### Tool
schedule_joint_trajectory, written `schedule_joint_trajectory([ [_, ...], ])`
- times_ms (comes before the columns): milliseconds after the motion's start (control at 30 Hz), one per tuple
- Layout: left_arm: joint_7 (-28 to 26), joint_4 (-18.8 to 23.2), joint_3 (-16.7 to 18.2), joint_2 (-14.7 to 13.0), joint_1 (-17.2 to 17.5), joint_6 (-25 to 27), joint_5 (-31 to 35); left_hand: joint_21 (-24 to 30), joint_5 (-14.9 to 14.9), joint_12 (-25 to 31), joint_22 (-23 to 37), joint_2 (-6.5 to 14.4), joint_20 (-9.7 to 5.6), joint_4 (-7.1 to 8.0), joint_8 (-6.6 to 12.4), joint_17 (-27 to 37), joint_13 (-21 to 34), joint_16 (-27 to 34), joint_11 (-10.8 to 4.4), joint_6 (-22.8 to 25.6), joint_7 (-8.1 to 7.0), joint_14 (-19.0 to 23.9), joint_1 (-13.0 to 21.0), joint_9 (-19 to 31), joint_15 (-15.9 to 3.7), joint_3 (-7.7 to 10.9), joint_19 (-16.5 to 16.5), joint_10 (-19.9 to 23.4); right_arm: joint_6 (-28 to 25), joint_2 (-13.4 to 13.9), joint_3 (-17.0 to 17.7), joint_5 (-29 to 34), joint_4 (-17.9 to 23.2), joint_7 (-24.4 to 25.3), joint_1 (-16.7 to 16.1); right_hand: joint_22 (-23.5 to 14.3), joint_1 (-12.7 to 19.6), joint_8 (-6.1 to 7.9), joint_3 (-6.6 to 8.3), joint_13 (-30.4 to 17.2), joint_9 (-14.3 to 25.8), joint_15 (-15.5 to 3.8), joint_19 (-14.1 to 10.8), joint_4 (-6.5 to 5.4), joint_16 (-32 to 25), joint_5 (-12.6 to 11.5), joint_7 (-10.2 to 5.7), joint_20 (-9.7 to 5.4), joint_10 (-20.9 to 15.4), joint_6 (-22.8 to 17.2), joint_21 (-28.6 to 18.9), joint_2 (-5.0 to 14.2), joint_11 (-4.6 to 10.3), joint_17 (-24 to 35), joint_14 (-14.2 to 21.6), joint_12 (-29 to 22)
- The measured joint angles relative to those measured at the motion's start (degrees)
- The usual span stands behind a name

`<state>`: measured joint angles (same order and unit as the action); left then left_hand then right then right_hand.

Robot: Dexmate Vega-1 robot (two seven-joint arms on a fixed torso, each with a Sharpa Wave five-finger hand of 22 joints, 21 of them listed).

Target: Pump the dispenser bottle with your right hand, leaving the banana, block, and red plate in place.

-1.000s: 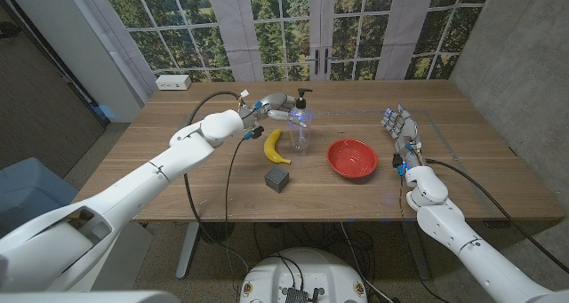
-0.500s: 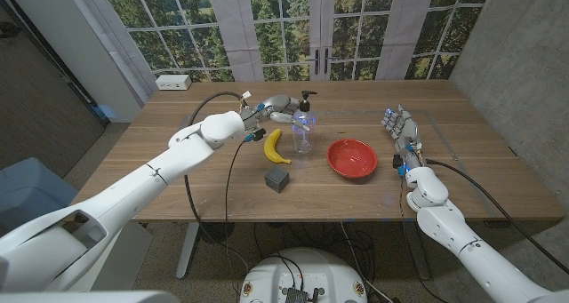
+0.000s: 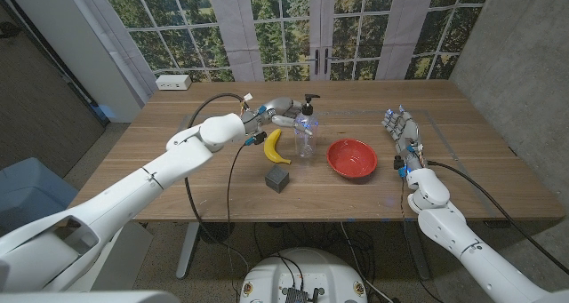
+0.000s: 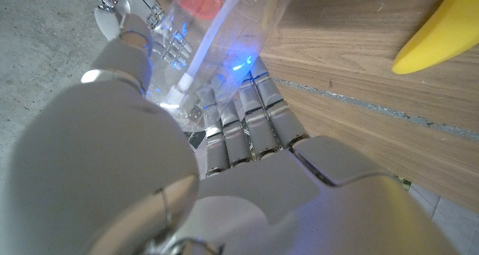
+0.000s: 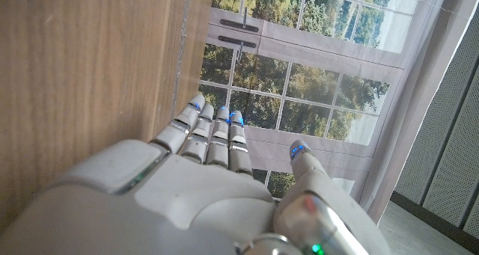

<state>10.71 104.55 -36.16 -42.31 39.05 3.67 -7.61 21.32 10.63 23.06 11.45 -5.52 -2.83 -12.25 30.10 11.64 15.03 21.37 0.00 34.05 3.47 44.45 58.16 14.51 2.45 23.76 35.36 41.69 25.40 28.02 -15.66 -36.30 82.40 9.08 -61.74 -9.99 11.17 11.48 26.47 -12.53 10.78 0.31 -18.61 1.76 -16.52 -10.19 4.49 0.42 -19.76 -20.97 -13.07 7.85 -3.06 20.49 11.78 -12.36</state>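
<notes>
Left hand (image 3: 283, 110) closed round the dispenser bottle (image 3: 307, 132) & nudged it twd the red plate (image 3: 352, 158), while right hand (image 3: 402, 128) stayed spread, empty — no pump yet.

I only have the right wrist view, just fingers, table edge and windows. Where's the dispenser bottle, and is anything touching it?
Observer: The clear plastic dispenser bottle with the black pump stands mid-table, and the left hand is wrapped around it.
Operator: What's next to it?
Observer: A yellow banana lies just on the bottle's left; a round red plate sits on its right.
Operator: And my right hand?
Observer: The right hand is open near the table's right edge, well beyond the plate, holding nothing.
</notes>
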Motion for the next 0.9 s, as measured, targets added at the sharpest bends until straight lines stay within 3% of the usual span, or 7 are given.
schedule_joint_trajectory([
  [400, 0.0, 2.4, 0.3, -1.0, 1.1, 0.4, 0.0, 0.3, 0.0, -0.3, 0.0, -0.3, -0.02, 0.01, -0.11, 0.0, 0.0, 0.0, 0.06, 0.0, 0.01, 0.0, 0.3, 0.0, 0.00, -0.01, 0.0, 0.4, 0.5, 0.0, 0.1, 0.1, 0.3, -0.1, -0.4, 0.0, 0.0, 0.00, 0.01, 0.0, 0.0, 0.00, 0.0, -0.01, 0.0, 0.0, 0.00, 0.00, 0.0, 0.0, 0.0, 0.00, 0.00, 0.0, 0.0, 0.0],
  [900, 1.0, 2.1, -0.5, -0.3, 0.1, 0.4, 0.8, 0.7, 0.0, -0.8, 0.0, -0.3, -0.02, 0.26, -0.31, 0.3, 0.0, -0.2, 0.63, 0.5, 0.51, 0.6, 0.3, 0.0, 0.01, -0.26, 0.0, 1.0, 1.1, 0.3, 0.5, 0.3, 1.2, 0.1, -1.4, 0.0, 0.0, 0.00, 0.01, 0.0, 0.0, 0.00, 0.0, -0.01, 0.0, 0.0, 0.00, 0.00, -0.2, 0.0, 0.4, 0.00, -0.21, 0.0, 0.0, 0.0],
])
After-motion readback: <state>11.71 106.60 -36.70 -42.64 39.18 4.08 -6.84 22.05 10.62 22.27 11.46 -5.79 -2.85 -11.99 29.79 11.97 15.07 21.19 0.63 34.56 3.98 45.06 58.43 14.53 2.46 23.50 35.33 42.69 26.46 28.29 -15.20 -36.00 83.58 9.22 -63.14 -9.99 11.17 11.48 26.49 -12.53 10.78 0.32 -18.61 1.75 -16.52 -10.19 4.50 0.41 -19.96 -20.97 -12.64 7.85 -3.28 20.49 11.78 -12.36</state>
